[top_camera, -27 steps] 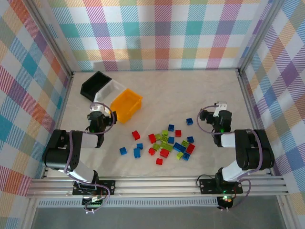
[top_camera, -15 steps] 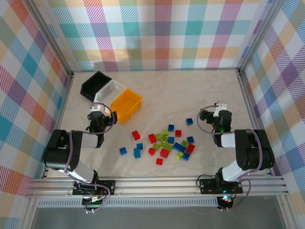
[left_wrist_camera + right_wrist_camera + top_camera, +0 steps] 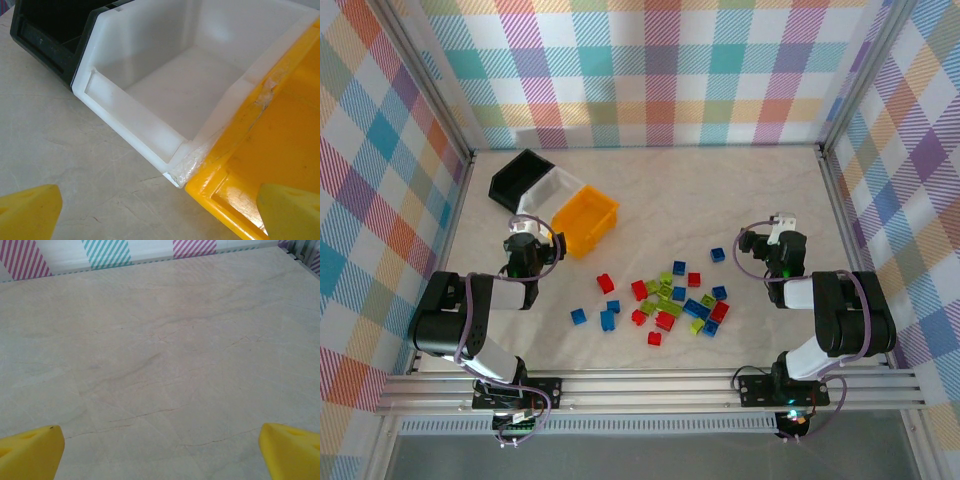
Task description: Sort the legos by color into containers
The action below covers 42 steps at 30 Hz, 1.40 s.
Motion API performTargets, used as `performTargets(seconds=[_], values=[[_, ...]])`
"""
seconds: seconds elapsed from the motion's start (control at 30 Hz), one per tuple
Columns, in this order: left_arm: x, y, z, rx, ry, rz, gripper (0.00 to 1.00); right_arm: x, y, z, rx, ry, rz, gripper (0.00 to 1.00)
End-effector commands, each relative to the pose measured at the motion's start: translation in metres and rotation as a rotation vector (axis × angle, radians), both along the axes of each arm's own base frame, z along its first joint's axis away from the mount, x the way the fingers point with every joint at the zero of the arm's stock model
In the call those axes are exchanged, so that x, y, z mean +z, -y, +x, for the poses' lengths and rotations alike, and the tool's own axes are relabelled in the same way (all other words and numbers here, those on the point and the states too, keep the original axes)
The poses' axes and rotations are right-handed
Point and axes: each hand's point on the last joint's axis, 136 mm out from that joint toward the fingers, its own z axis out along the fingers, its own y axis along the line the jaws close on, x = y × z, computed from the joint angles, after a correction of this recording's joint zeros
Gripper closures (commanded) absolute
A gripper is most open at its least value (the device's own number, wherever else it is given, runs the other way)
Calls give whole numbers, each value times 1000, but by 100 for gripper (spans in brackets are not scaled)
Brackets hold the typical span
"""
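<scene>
Left hand [image 3: 528, 234] and right hand [image 3: 774, 234] agape

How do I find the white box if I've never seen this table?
At the table's far left corner three bins sit in a slanting row. The white bin is the middle one, between the black bin and the orange bin. Only it is pale.

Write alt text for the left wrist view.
An empty white bin sits centre frame on a pale table, a black bin against its left side and a yellow bin against its right. Two yellow fingers show at the bottom corners, spread wide, holding nothing.
</scene>
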Motion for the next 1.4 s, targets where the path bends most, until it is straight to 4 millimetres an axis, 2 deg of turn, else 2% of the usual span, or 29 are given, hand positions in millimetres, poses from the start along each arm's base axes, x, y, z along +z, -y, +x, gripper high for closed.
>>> performTargets(seconds=[0.0,0.13,0.2,0.3,0.4,0.5,0.57,0.67,0.77,0.83,0.87,0.93,1.03,1.17,1.3,1.37], values=[[5,0,4,-11,21,10,0,8,-3,3,11,25,-5,0],[6,-1,4,-10,22,10,0,9,-8,5,48,24,5,0],[16,3,6,-20,32,23,0,19,-13,6,76,8,-8,0],[34,6,9,-5,-45,68,0,30,-21,2,79,-46,-55,0],[58,8,5,15,-16,63,0,34,-19,-6,8,-61,-58,0],[91,14,0,3,90,-23,0,40,-10,-11,-87,-78,-21,0],[114,18,3,-7,152,-71,0,47,-9,-9,-131,-93,-83,0],[140,10,13,98,166,-199,0,63,-7,4,-223,-90,-143,0],[159,24,24,54,148,-355,0,63,10,4,-420,-101,9,0],[169,35,26,22,147,-448,0,56,11,-8,-509,-141,189,0],[170,37,25,26,134,-481,0,56,3,-8,-461,-141,250,0],[167,27,22,106,120,-524,0,62,-27,-2,-196,-114,315,0],[158,15,19,228,76,-570,0,65,-37,0,-147,-87,388,0],[158,25,24,178,55,-584,0,65,-48,-2,-95,-118,417,0],[147,20,19,248,-46,-663,0,67,-65,-3,0,-199,408,0],[148,30,24,169,-65,-680,0,66,-77,-4,62,-264,409,0]])
